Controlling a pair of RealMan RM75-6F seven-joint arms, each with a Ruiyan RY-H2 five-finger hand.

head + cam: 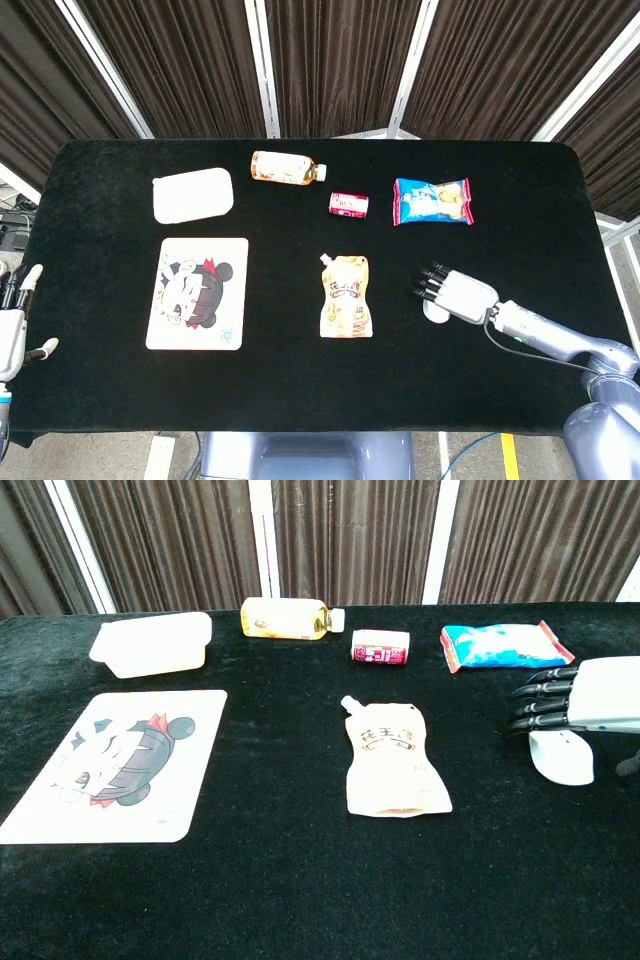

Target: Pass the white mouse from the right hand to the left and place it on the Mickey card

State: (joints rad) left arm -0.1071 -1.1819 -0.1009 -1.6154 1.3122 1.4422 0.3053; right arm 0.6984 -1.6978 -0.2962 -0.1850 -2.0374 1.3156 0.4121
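The white mouse [562,758] lies on the black table at the right; in the head view only a sliver of the mouse [433,312] shows under the hand. My right hand [455,294] [580,702] hovers flat just above it, palm down, dark fingers stretched out to the left and apart, holding nothing. The Mickey card [198,292] [115,762] lies flat at the left of the table. My left hand [12,325] hangs off the table's left edge with its fingers apart and nothing in it; the chest view does not show it.
A yellow drink pouch [346,296] lies between card and mouse. Along the back stand a white box [193,194], a tea bottle on its side [286,168], a small red can [349,204] and a blue snack bag [432,201].
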